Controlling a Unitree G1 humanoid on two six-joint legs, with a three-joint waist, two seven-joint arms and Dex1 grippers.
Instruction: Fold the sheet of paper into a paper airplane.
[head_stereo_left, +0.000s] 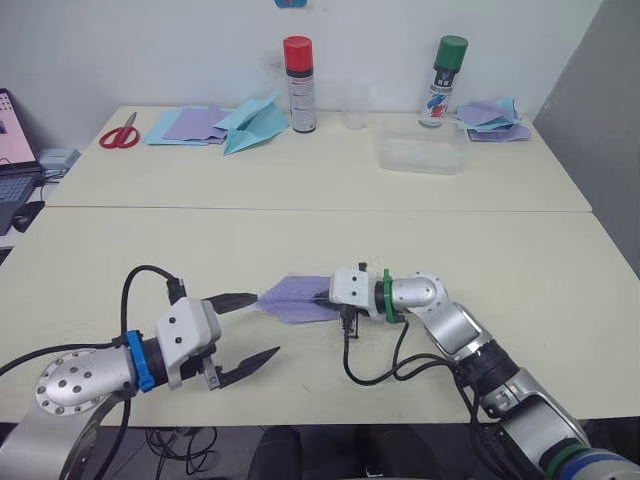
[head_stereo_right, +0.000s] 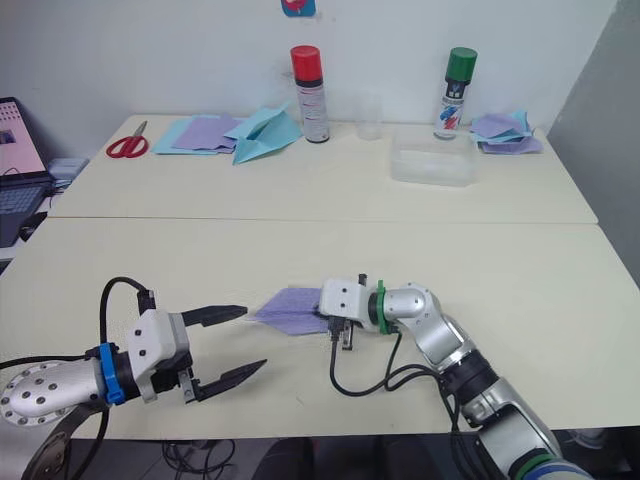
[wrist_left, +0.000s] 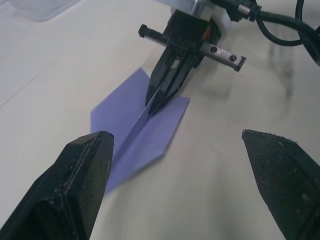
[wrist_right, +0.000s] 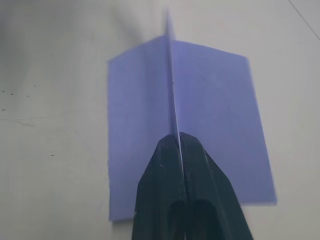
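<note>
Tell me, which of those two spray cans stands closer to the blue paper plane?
The red-capped can. It stands right beside the light blue paper plane, while the green-capped can stands farther along, behind the clear plastic box.

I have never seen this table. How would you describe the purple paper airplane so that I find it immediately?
Look at the near table, the one closest to the robot, not the far one with the spray cans. At its middle, the right gripper is shut on the paper airplane, pinching its raised centre fold. It is small and lavender-purple; the light blue plane on the far table is larger.
</note>
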